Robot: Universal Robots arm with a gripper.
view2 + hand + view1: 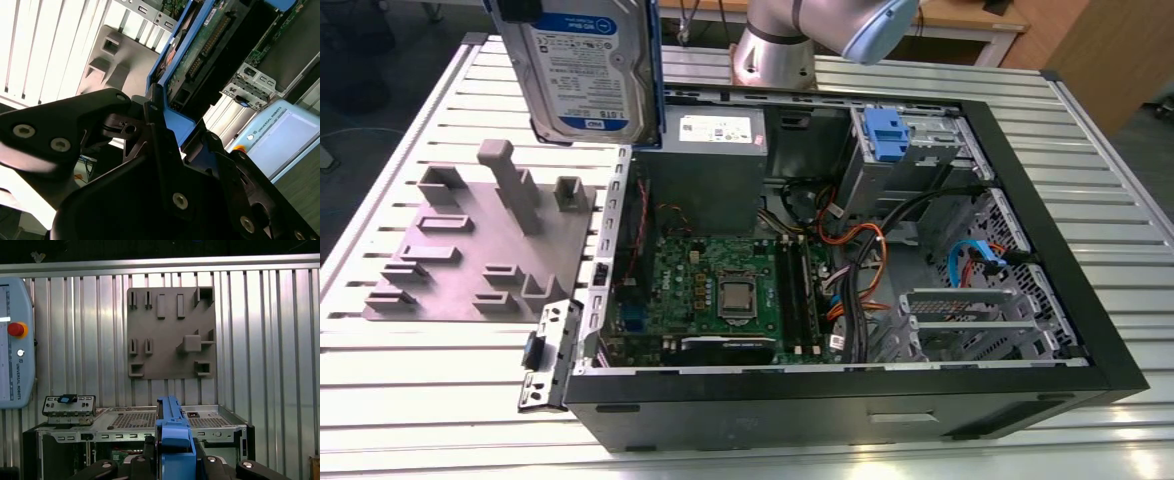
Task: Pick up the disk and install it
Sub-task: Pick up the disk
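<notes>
Disk (587, 70): I am holding it aloft, gripper (172, 122) closed on its blue carrier, clear of the plate (467, 270). Pickup done; not yet seated in the case (787, 410).

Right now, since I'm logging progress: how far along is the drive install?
Done: the disk is picked up, clear of the grey plate. In hand: the gripper is shut on its blue frame, holding it in the air on edge. Left: it is not yet seated in the open computer case.
</notes>
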